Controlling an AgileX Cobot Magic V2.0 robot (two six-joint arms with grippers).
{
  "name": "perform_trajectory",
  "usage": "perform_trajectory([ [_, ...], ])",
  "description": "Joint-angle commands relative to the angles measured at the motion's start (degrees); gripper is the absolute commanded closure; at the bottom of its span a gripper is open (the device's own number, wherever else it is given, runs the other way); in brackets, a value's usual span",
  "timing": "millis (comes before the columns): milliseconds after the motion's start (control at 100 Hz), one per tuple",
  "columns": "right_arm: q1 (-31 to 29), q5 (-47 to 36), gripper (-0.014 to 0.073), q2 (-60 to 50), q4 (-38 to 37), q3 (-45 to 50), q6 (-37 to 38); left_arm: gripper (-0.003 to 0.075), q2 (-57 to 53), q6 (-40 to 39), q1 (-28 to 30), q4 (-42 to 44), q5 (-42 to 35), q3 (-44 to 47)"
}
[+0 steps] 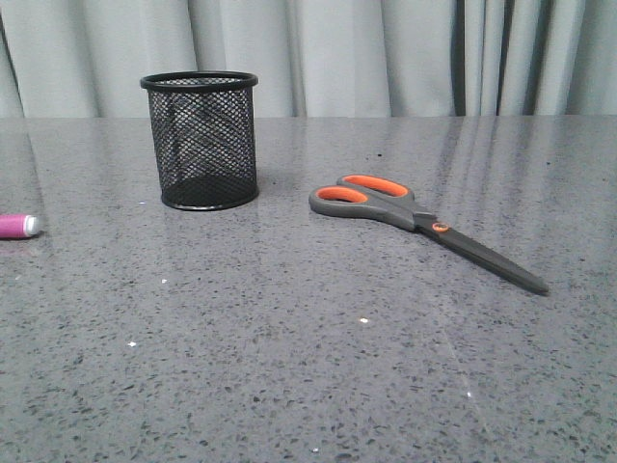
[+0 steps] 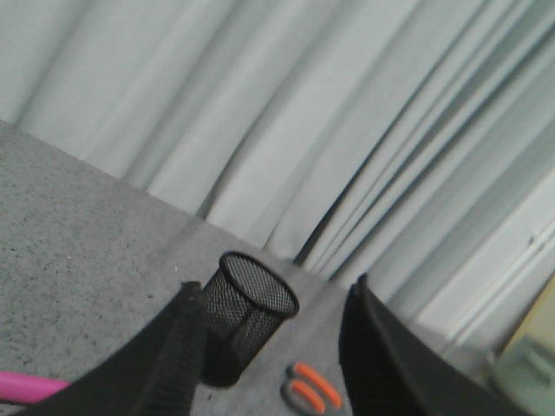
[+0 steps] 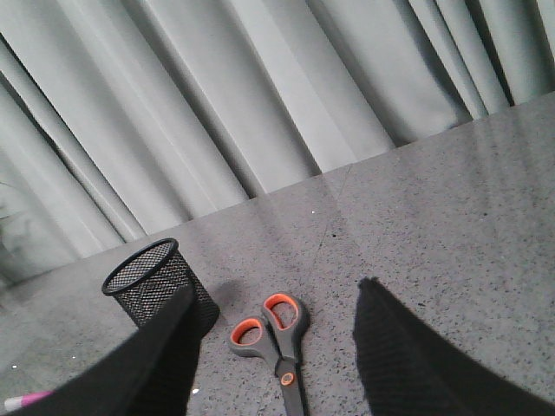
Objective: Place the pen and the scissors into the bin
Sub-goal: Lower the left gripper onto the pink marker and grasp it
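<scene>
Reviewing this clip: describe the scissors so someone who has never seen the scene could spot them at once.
On the grey speckled table, find the black mesh bin standing left of centre. The scissors lie flat to its right, apart from it, blades pointing toward the near right. They alone have grey handles lined with orange; the pen at the left edge is pink.

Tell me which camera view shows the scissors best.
The front view: the scissors lie whole on the table, handles to blade tip. The right wrist view cuts off the blade ends at the picture's edge; the left wrist view shows only blurred orange-lined handles.
</scene>
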Motion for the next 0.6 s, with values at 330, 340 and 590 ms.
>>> perform_trajectory([
  [330,0.1,8.2,0.0223,11.0,-4.7,-8.0,-0.4,0.0509,38.1,3.6,0.0,31.9,26.8,-35.1],
  [340,0.1,8.2,0.0223,11.0,-4.7,-8.0,-0.4,0.0509,38.6,3.8,0.0,33.1,27.7,-35.7],
  [590,0.1,8.4,0.0223,11.0,-4.7,-8.0,-3.5,0.0510,51.7,7.4,-4.0,46.7,37.9,-48.7],
])
